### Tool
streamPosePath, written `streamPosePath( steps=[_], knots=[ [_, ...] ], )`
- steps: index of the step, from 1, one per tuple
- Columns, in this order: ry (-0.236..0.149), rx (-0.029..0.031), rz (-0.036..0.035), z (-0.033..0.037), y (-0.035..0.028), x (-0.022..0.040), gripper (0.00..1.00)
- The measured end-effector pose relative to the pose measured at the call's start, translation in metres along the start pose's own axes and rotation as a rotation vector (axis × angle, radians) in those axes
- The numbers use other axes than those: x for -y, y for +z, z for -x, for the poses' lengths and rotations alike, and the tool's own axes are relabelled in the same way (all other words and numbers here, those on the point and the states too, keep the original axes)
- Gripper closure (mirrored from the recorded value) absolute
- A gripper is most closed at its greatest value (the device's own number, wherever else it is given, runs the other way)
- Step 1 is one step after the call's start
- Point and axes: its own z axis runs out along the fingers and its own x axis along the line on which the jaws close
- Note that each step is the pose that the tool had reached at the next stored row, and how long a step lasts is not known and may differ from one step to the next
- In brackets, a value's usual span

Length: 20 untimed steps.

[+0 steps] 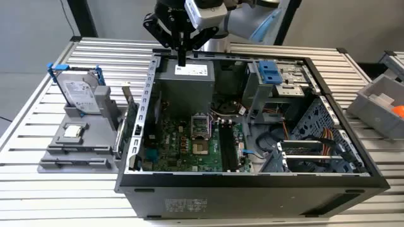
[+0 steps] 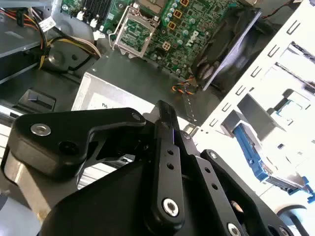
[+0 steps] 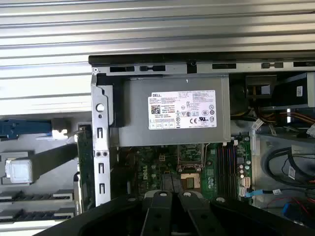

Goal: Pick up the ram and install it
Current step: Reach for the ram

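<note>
Arm (image 1: 256, 21): one unit, seen in the exterior view near 12 o'clock. Its pale blue-grey link runs off toward 2 o'clock.

Wrist (image 1: 205, 12): light grey housing at 9 o'clock from that link.

Gripper (image 1: 181, 59): black, mounted below the wrist and pointing straight toward 6 o'clock.

Fingers (image 2: 166, 162): pressed together along their length in the second wrist view, with no gap visible between them. In the exterior view they read as a single narrow bar.

Linkage arms (image 2: 74, 140): drawn inward on either side of the fingers.
</note>
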Motion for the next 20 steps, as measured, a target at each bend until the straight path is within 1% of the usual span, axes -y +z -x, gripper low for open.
streamPosePath(
  steps=[8,13,20],
  knots=[
    [0.0,0.0,0.0,-0.0001,0.0,0.0,1.0],
    [0.0,-0.0006,-0.0001,-0.0014,-0.0001,0.0001,1.0],
    [0.0,-0.0006,0.0,-0.01,-0.0002,0.0007,1.0]
  ],
)
